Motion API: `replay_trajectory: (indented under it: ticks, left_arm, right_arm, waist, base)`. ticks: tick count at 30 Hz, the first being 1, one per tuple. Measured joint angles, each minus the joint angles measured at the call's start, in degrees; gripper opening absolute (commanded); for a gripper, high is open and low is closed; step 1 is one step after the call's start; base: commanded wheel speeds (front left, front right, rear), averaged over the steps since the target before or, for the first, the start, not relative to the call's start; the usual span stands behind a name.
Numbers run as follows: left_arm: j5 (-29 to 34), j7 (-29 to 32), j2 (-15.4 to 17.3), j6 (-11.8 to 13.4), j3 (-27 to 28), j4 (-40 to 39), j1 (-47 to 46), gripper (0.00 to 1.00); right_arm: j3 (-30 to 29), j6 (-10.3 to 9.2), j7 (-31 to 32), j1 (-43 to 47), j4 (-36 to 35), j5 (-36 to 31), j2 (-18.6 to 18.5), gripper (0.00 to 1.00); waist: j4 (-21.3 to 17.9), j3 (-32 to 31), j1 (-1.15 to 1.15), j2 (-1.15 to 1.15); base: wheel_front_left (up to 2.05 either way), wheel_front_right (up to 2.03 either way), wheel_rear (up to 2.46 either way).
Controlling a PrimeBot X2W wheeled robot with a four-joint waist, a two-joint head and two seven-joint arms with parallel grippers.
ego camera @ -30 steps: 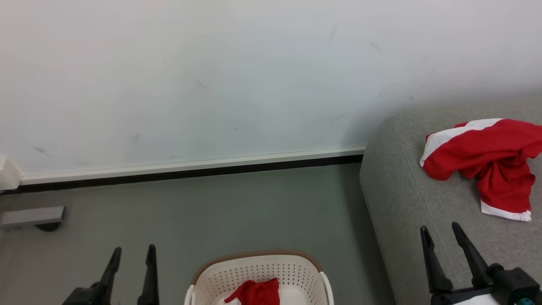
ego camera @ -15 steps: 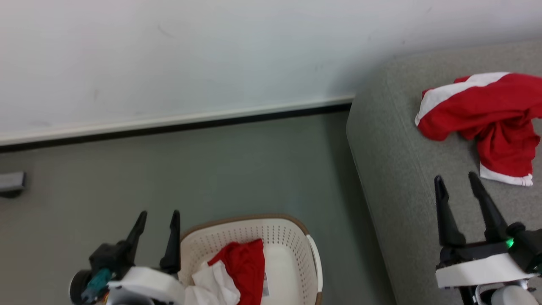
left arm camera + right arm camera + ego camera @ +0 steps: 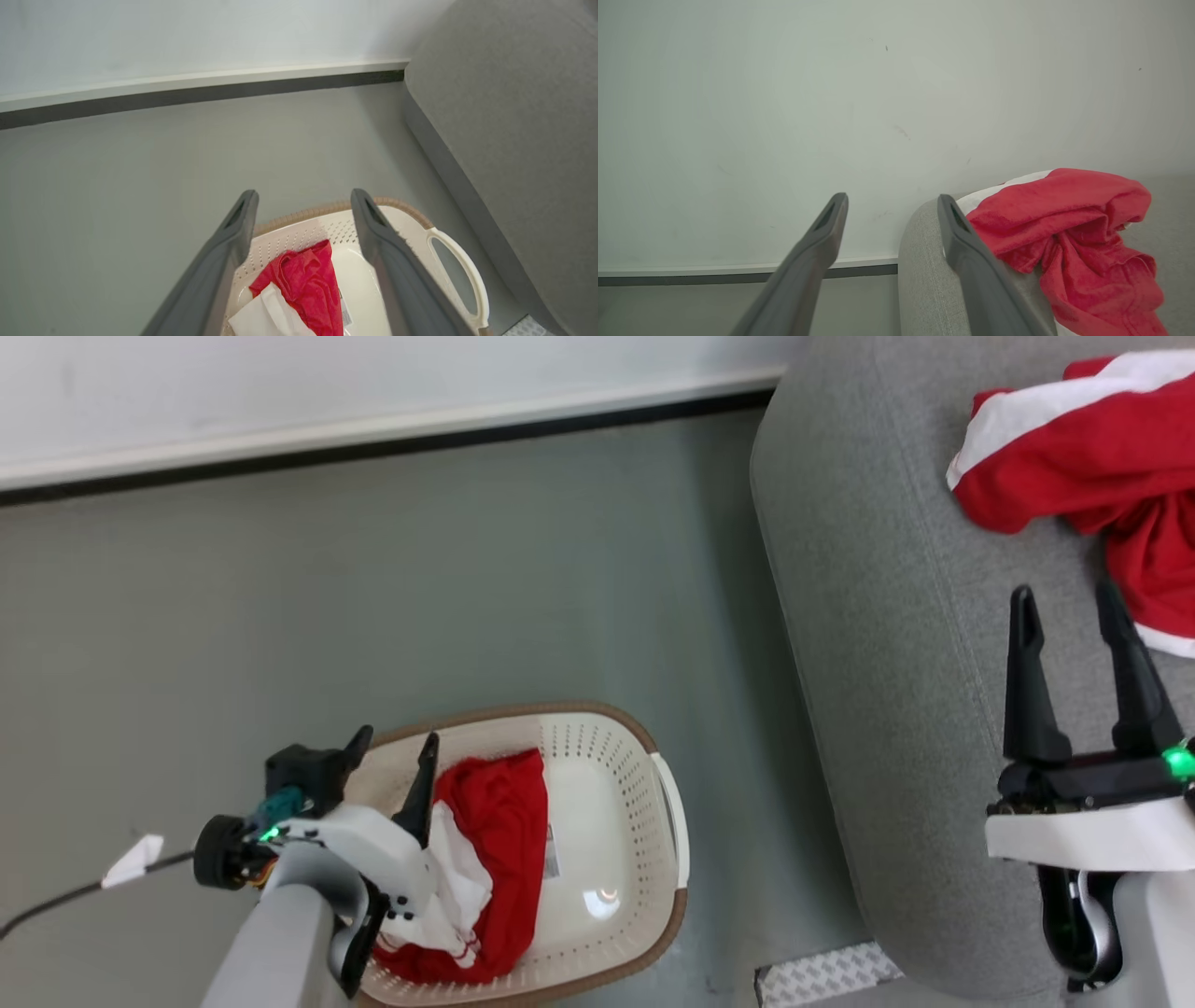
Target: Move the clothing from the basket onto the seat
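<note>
A cream-white basket (image 3: 653, 821) (image 3: 448, 238) with a brown rim stands on the floor at lower centre. Red and white clothing (image 3: 499, 840) (image 3: 303, 289) lies crumpled in its left half. My left gripper (image 3: 392, 751) (image 3: 303, 210) hangs open over the basket's left rim, empty, with the fabric just below its fingers. Another piece of red clothing (image 3: 1074, 476) (image 3: 1069, 233) with white bands lies on the grey seat (image 3: 887, 616) (image 3: 924, 275) at the right. My right gripper (image 3: 1066, 602) (image 3: 892, 210) is open and empty above the seat, just short of that garment.
A pale wall with a white and black skirting (image 3: 373, 434) runs along the back. Bare grey floor (image 3: 420, 588) lies between wall, basket and seat. A ribbed metal plate (image 3: 822, 975) sits on the floor by the seat's corner. A black cable with a white tag (image 3: 131, 863) trails at left.
The head camera has tilted down, so wall, seat and basket have all shifted in the picture. My left gripper has come over the basket's left rim. Both grippers stay open.
</note>
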Motion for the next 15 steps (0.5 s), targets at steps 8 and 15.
replay_trajectory:
  ticks: [8,15]
  left_arm:
    - [0.2,2.8,1.6,-0.6,-4.4,12.7,-7.8,1.00]
    - [0.7,5.6,2.0,-1.0,-7.5,22.4,-13.1,1.00]
  right_arm:
    - [-1.0,0.00,0.0,-4.5,-2.4,0.0,0.5,1.00]
    - [-1.8,0.00,0.0,-8.1,-4.8,0.0,0.8,1.00]
  waist:
    - [-1.1,7.4,0.00,0.00]
    - [-3.0,13.1,0.00,0.00]
  base:
    - [0.00,0.00,0.00]
    - [0.00,0.00,0.00]
